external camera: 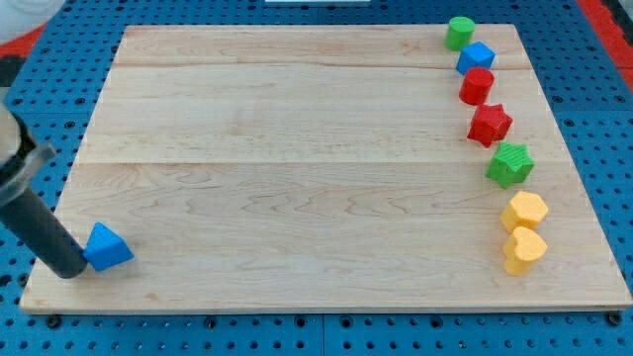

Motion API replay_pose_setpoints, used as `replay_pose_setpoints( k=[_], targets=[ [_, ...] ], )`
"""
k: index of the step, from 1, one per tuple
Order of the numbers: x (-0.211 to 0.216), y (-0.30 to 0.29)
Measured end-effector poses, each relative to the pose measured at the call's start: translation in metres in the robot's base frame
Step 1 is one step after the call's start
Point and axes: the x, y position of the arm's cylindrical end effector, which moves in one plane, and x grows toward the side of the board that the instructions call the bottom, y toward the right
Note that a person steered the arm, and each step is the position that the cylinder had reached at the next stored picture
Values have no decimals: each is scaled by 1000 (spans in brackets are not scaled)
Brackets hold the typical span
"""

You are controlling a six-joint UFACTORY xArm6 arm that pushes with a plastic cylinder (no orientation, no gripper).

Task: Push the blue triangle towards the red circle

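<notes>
While blue pegboard [584, 89] frames the wooden board [297, 178] — my tip [71, 269] touches the blue triangle [107, 247].

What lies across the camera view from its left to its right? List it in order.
My tip → blue triangle → green cylinder → red star → green star. The other blocks overlap these in left-right position, so I leave them out.
</notes>
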Motion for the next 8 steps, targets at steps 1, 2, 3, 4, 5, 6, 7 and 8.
replay_pose_setpoints(
  k=[1, 2, 3, 4, 5, 6, 7, 8],
  targets=[
    [-29, 26],
    [-69, 70],
    [-68, 147],
    [-70, 220],
    [-73, 277],
    [-89, 299],
    [-130, 319],
    [-168, 352]
  ],
)
